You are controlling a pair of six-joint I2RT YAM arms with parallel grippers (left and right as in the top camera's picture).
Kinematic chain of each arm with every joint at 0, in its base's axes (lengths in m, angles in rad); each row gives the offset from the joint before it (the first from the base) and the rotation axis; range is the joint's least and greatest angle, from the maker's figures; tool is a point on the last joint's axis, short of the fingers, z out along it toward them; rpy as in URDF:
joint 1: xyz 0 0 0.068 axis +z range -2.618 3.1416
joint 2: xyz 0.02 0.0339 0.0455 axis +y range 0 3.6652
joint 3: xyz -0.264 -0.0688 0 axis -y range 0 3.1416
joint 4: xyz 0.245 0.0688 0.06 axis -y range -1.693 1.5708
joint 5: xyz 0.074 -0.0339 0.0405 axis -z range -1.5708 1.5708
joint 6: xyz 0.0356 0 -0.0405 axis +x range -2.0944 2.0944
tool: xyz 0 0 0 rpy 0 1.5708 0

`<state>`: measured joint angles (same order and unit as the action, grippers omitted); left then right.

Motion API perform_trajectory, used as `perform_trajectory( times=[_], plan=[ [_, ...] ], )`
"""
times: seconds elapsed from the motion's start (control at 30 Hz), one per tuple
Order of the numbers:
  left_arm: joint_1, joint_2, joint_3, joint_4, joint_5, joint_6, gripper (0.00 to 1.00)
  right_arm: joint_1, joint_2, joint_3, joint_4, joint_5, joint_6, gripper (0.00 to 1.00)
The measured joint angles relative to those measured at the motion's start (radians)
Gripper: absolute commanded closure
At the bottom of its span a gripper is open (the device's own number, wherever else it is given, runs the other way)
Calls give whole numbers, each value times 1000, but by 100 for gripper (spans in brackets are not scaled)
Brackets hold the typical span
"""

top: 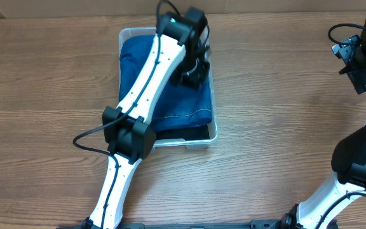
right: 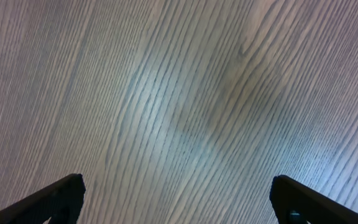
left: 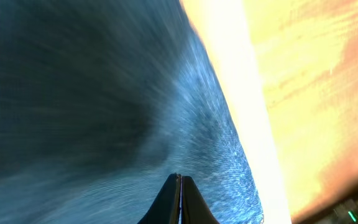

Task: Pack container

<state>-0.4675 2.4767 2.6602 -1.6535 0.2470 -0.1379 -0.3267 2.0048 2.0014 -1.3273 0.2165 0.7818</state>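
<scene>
Pressing: left gripper [left: 180, 180], jaws shut on nothing, bears down on the folded denim [top: 170, 95], seemingly to flatten it.
Container [top: 213, 135]: far left-centre of the table [top: 284, 127], holding the denim.
Right gripper [right: 178, 186]: spread wide, empty, hanging aside.

No readable text, brand, number or sign anywhere, not even on the container [top: 199, 144] or the table [top: 284, 95].

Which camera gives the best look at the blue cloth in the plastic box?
Overhead: it shows most of the folded blue cloth inside the container. The left wrist sees only a blurred patch; the right wrist, only table.
</scene>
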Motion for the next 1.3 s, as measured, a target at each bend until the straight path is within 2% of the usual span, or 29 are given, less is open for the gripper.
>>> perform_trajectory(
  times=[0.17, 0.33, 0.5, 0.7, 0.9, 1.07, 1.2, 1.3],
  plan=[
    [71, 0, 95, 0, -193, -53, 96, 0, 0, 0, 0, -1, 0, 0],
    [193, 0, 58, 7, -269, -85, 96, 0, 0, 0, 0, 0, 0, 0],
    [280, 0, -32, 78, -251, -79, 96, 0, 0, 0, 0, 0, 0, 0],
    [277, 0, -134, 188, -240, -69, 96, 0, 0, 0, 0, -1, 0, 0],
    [273, 0, -164, 217, -240, -65, 96, 0, 0, 0, 0, 0, -1, 0],
    [271, 0, -104, 204, -208, -43, 96, 0, 0, 0, 0, 0, 0, 0],
    [265, 0, 48, 187, -175, -38, 96, 0, 0, 0, 0, 0, 0, 0],
    [264, 0, 98, 195, -167, -38, 96, 0, 0, 0, 0, 0, 0, 0]
  ],
)
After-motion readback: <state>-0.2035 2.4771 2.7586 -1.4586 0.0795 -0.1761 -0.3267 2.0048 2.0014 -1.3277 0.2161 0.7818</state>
